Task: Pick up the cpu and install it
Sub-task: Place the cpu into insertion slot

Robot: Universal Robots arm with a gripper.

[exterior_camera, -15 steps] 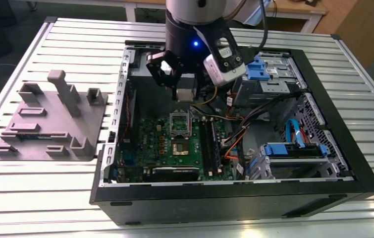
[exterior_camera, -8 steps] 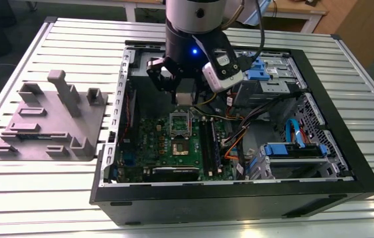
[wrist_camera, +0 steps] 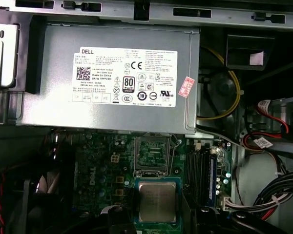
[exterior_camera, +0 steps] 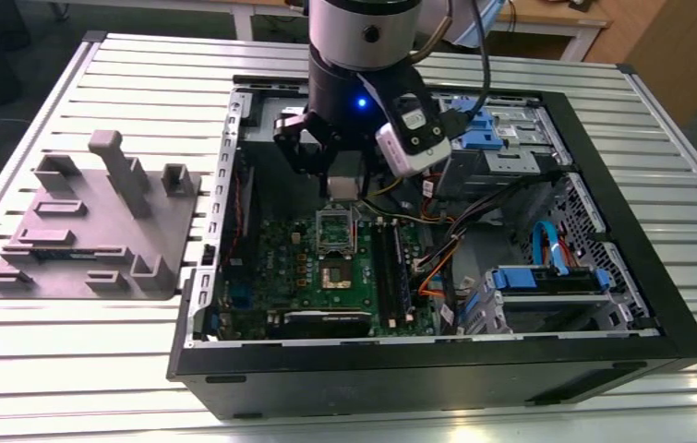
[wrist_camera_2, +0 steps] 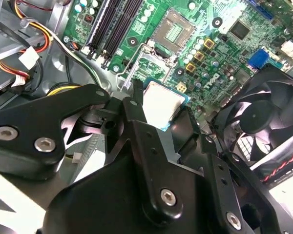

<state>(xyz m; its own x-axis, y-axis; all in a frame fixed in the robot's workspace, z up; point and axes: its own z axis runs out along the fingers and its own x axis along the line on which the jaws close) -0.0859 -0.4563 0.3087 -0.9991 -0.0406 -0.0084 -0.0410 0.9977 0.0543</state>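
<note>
The cpu (wrist_camera_2: 162,103) is clamped by its edges in the gripper (exterior_camera: 342,183), above the board (exterior_camera: 277,277), with the open socket (exterior_camera: 336,227) at 6 o'clock of it in the exterior view. Pins could be bent if it is lowered tilted or misaligned.

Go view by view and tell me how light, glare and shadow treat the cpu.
Second wrist view: glare washes the cpu near white. First wrist view: the cpu is evenly lit and grey, the board beside it is dimmer but visible, the big label is bright white. Exterior view: even room light; a blue light glows on the arm above the cpu.
</note>
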